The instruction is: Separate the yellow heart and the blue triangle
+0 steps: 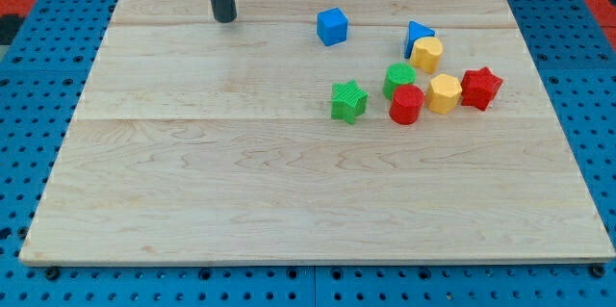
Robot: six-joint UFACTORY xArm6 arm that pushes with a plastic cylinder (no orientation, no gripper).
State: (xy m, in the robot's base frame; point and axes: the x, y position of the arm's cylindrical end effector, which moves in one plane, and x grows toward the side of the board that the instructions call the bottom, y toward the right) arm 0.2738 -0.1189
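Note:
The yellow heart [426, 55] lies at the view's upper right, touching the blue triangle [417, 34], which sits just above and left of it. My tip [224, 18] rests on the wooden board [192, 201] near the view's top, far to the left of both blocks and left of the blue cube [332, 26].
A green round block [398, 80], a red block [406, 104], a yellow hexagon-like block [444, 93] and a red star [480, 88] cluster just below the heart. A green star [348, 101] lies left of them. Blue pegboard [29, 153] surrounds the board.

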